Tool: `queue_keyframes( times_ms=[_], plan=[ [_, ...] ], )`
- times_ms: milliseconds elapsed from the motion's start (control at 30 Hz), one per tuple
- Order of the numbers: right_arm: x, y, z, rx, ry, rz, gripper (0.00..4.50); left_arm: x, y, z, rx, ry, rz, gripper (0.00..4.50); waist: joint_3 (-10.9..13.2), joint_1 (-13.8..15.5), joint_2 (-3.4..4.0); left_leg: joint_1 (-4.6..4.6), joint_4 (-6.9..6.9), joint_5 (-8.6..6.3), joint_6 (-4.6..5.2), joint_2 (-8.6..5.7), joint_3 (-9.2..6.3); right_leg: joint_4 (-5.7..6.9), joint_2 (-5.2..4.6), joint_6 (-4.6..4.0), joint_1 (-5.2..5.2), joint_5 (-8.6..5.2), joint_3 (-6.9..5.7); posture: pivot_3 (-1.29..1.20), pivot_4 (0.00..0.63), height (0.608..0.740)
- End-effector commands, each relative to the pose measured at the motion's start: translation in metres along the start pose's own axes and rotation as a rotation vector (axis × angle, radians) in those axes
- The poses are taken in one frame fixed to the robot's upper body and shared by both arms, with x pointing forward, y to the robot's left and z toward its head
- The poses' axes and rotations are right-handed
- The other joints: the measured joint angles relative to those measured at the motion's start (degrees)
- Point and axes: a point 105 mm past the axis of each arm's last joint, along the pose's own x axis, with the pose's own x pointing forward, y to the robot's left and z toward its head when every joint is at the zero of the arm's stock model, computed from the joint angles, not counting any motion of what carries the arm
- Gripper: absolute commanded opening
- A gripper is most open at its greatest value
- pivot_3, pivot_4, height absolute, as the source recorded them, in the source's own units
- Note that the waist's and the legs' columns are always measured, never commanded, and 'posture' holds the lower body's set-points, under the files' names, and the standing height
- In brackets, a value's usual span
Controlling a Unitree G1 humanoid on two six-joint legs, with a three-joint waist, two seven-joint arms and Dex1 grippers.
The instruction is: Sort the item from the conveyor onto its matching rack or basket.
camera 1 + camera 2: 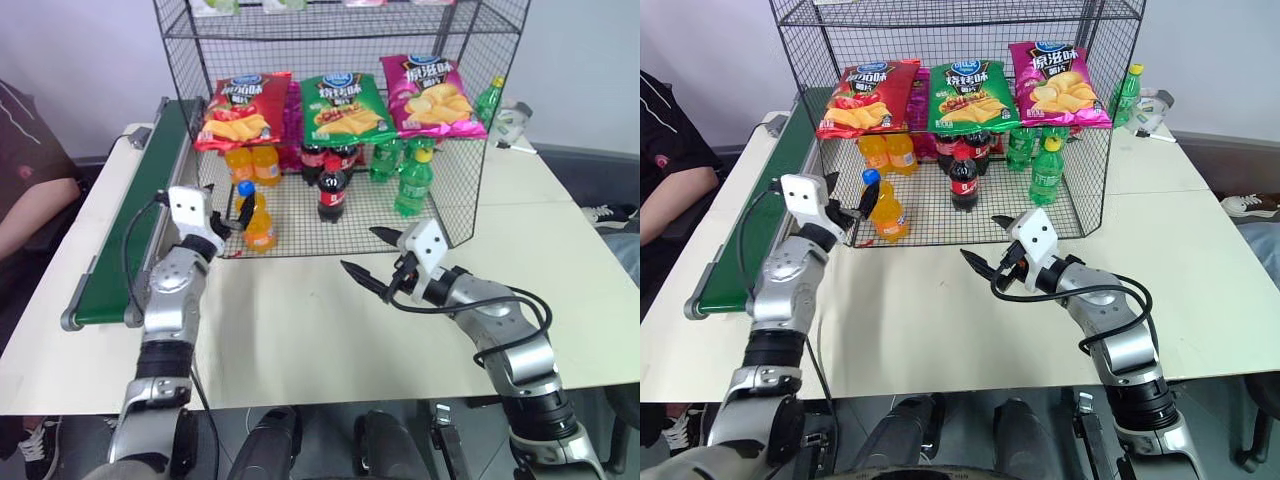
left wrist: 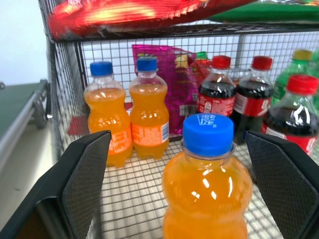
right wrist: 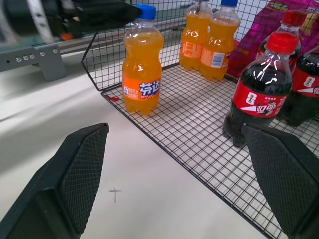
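Right gripper (image 1: 372,250): fingers wide apart, holding nothing, waiting over the bench (image 1: 300,330).
Left gripper (image 1: 226,222): fingers fully apart at both sides of the orange soda bottle (image 1: 259,222), not gripping it.
Orange soda bottle: stands upright at the rack (image 1: 440,130) floor's front left corner, I judge delivered.
Conveyor (image 1: 140,215): along the bench's left edge.
Room: plain wall behind.

White tabletop (image 1: 330,330) in front of the tall black wire-mesh rack (image 1: 470,190): bare, open to approach. Rack front: open at floor level; sides and back closed by mesh. Headroom inside limited by the shelf of crisp bags (image 1: 340,105) overhead. Floor occupants: small orange soda bottle with blue cap (image 1: 258,222) at the front left edge; dark cola bottle with red cap (image 1: 332,190) mid-floor; two orange bottles (image 1: 252,163) and green bottles (image 1: 410,175) behind. Gap between orange and cola bottles passable. Dark-green conveyor belt (image 1: 135,215) flanks the rack's left side.
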Motion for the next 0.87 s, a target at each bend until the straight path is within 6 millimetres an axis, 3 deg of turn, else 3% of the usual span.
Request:
queue_keyframes(
  times_ms=[33, 233, 400, 867],
  plan=[
    [-0.007, -0.005, 0.017, -0.050, -0.041, 0.003, 4.50, -0.019, 0.005, 0.021, 0.026, 0.037, -0.102, 4.45, 0.0, -0.1, 0.00, 0.00, -0.01, 0.00, 0.00, 0.00, 0.00, 0.00, 0.00, -0.01, 0.00, 0.00, 0.01, 0.00, 0.150, 0.740],
    [-0.023, -0.016, 0.011, -0.048, 0.015, 0.017, 4.50, -0.053, 0.020, 0.023, 0.031, 0.192, -0.181, 4.45, 0.0, 0.1, 0.02, 0.00, -0.02, -0.01, 0.00, 0.03, -0.01, -0.01, -0.06, -0.02, 0.00, -0.01, 0.01, 0.00, 0.150, 0.740],
    [-0.030, -0.021, 0.006, -0.051, 0.044, 0.015, 4.50, -0.068, 0.023, 0.018, 0.036, 0.249, -0.187, 4.45, 0.0, 0.2, 0.02, 0.00, -0.03, -0.02, 0.01, 0.04, -0.02, -0.03, -0.10, -0.03, 0.01, -0.02, 0.06, 0.00, 0.150, 0.740],
    [-0.032, -0.023, 0.004, -0.052, 0.054, 0.015, 4.50, -0.080, 0.026, 0.012, 0.034, 0.285, -0.178, 4.45, 0.0, 0.1, 0.02, 0.00, -0.04, -0.03, 0.01, 0.04, -0.01, -0.06, -0.13, -0.10, 0.00, -0.06, 0.08, 0.00, 0.150, 0.740]
  ],
)
